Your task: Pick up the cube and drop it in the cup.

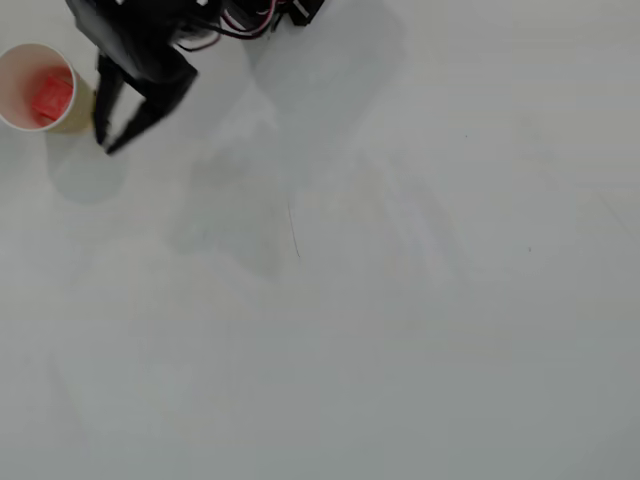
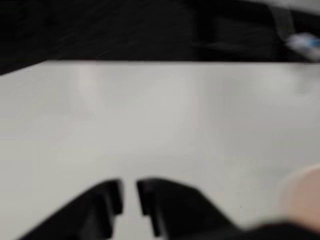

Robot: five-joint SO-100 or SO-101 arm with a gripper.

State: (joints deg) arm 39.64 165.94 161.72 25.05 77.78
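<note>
One cube, one cup, one pincer.

Wrist view blurred throughout, cup perhaps the cropped pale shape, arm cut off overhead

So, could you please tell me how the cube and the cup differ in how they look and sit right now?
Colour: the cube is bright red, while the cup is tan outside with a white rim and inside.
Shape and size: the cube is blocky and smaller; the cup is round and wider.
Pose: the cube lies inside the cup, which stands upright on the table.
Shared: neither is held; the pincer sits just beside the cup.
</note>
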